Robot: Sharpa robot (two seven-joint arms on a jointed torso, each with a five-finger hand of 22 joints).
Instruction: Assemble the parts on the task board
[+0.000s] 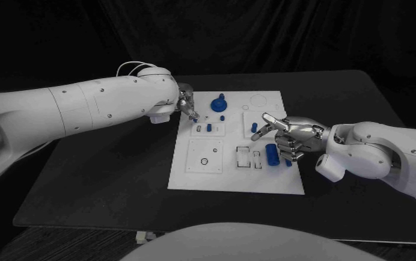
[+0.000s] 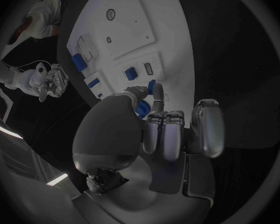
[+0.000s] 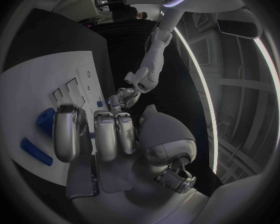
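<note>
A flat white rectangular task board (image 1: 208, 177) lies in the middle of a black bench (image 1: 104, 177), its long sides running away from the robot. Small blue parts sit on it: a rounded blue knob-shaped part (image 1: 219, 101) near the far edge, a short blue cylinder (image 1: 272, 154) lying on the board's right half, and a few smaller blue pieces around the board's middle. Clear rectangular recesses and a small dark ring (image 1: 204, 162) mark the near half.

The left hand (image 1: 186, 106) hangs over the board's far left corner and pinches a small blue part (image 2: 151, 88) between its fingertips; the left wrist view shows this pinch plainly. The right hand (image 1: 290, 135) hovers over the board's right edge, just beside the blue cylinder, with its fingers curled partly inward and one stretched toward the board's middle. It holds nothing.

The bench is dark and matte. Behind it hangs a black curtain (image 1: 260, 20). The right wrist view shows the left arm reaching to the board's edge.
</note>
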